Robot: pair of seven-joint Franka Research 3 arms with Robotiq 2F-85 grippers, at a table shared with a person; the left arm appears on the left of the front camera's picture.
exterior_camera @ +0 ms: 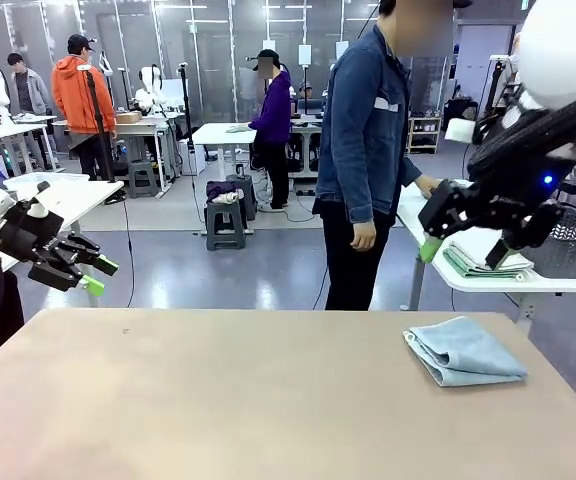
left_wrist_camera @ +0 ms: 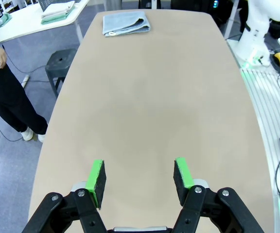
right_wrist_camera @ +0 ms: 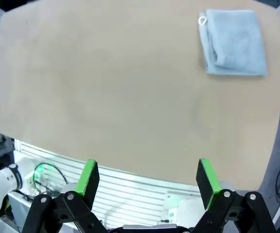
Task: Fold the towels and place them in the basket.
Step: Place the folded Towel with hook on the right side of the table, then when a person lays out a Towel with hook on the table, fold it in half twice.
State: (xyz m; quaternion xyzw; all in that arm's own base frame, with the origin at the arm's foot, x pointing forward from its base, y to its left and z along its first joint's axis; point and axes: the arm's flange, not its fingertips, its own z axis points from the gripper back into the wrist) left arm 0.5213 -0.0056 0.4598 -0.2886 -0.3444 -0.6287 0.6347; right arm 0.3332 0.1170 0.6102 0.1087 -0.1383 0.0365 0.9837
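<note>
folded blue towel (exterior_camera: 465,351) on table (exterior_camera: 218,400), grippers apart

Cannot see whole the basket (exterior_camera: 574,236), cut by the frame edge at 3 o'clock, nor the stacked towels (exterior_camera: 468,265), partly behind the right gripper (exterior_camera: 464,251).

Tan table (exterior_camera: 218,400), folded light blue towel (exterior_camera: 464,351) near its right edge

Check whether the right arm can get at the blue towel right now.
Probably yes. The towel lies alone on the right side of the table, with nothing on or beside it. The right gripper hangs open in the air on that same side, and no hand or other arm sits between them.
</note>
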